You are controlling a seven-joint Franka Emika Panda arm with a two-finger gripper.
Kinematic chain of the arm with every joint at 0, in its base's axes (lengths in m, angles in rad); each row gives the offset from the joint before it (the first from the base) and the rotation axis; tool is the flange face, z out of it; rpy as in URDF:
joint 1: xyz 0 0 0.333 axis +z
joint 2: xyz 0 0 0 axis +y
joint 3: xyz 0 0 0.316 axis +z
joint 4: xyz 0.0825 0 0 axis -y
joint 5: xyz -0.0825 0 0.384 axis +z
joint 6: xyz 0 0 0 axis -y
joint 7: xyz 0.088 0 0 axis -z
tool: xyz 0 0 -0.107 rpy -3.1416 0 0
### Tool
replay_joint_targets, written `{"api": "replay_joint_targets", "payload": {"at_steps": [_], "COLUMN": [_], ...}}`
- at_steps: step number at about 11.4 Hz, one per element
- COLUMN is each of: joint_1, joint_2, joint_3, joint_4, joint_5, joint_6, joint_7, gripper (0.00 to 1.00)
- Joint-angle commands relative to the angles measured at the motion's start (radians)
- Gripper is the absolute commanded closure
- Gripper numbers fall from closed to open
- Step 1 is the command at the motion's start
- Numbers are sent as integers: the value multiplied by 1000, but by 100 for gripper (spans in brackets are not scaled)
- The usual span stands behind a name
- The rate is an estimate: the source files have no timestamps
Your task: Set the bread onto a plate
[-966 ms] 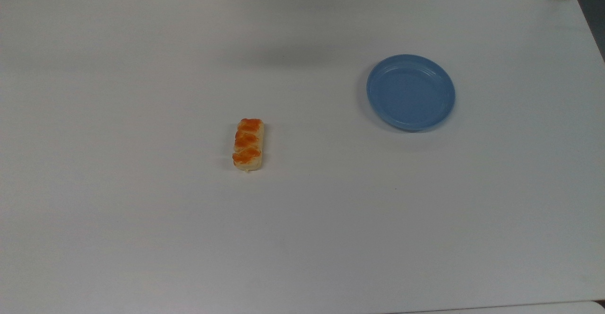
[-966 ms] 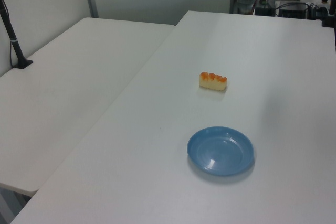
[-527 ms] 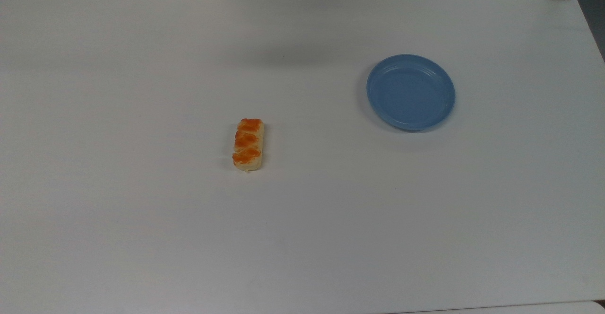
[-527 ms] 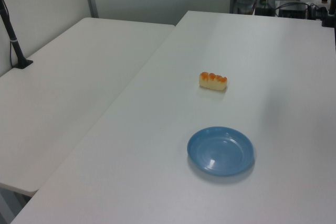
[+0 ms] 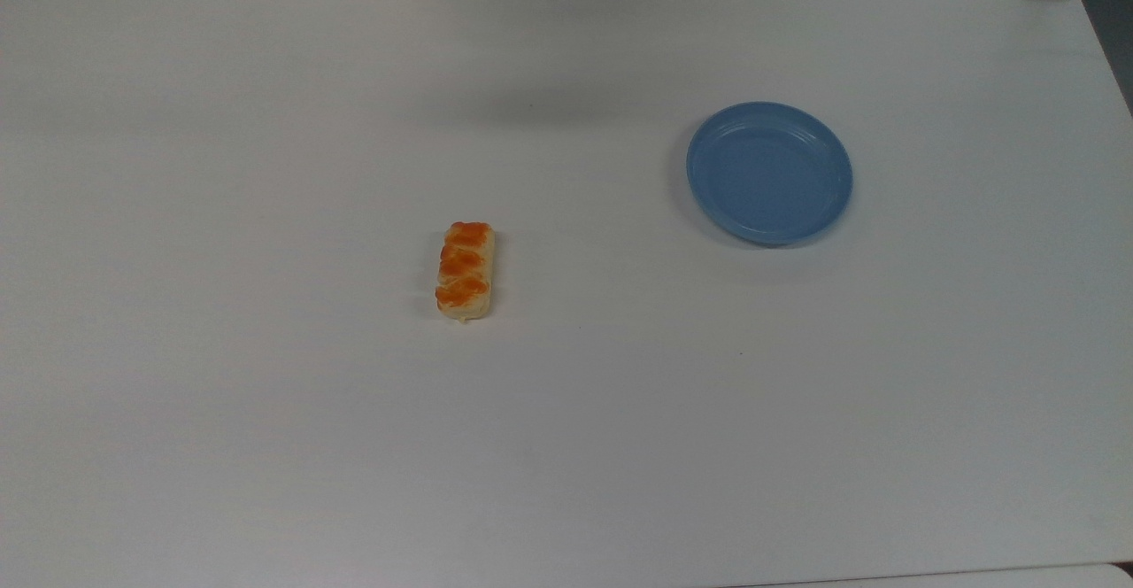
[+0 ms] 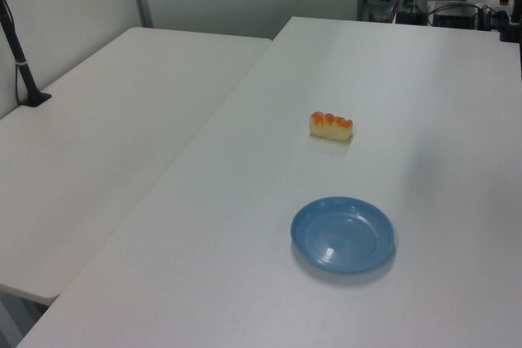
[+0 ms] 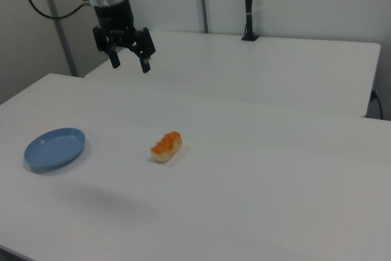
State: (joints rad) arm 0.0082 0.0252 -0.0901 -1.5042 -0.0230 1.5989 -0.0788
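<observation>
The bread [image 5: 465,270] lay flat on the white counter [image 5: 265,437], its three orange-brown bumps facing up and its long axis running from 12 to 6 o'clock in the top view. The plate [image 5: 769,172] sat well apart from it, toward 2 o'clock in the top view, with nothing in it. In the right view the bread [image 7: 167,146] rested near the middle of the counter and the plate [image 7: 54,148] lay toward 9 o'clock from it.

The pincer [image 7: 129,58] hung high above the counter in the right view, up toward 11 o'clock from the bread, with its two fingers [image 7: 146,64] spread apart and nothing between them. It touched neither object.

Judging from this, the step in hand was the reach toward the bread, and nothing of the carrying had yet been done. To do it well, the pincer would likely have needed to travel over the bread first and only then drop straight down, so the fingers did not nudge the bar sideways on the smooth counter. Turning the wrist so the fingers straddled the narrow width, not the length, looked like the safer grasp. Closing at the middle bump would probably have kept the bar level when lifted. A gentle squeeze seemed wise, since it looked soft.
</observation>
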Motion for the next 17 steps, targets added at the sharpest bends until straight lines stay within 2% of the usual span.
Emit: {"api": "replay_joint_targets", "payload": {"at_steps": [1, 4, 6, 8, 11, 17], "joint_1": [19, 39, 48, 76, 116, 113], "joint_2": [-8, 39, 67, 125, 249, 393], "joint_3": [-10, -10, -8, -8, -8, -8], "joint_4": [-13, -11, -11, -31, -93, -111], "joint_5": [3, 12, 44, 66, 42, -57], "joint_6": [-22, -8, 22, 99, 350, 490], "joint_7": [-13, 36, 71, 173, 241, 281], "gripper": [0, 0, 0, 0, 0, 0]}}
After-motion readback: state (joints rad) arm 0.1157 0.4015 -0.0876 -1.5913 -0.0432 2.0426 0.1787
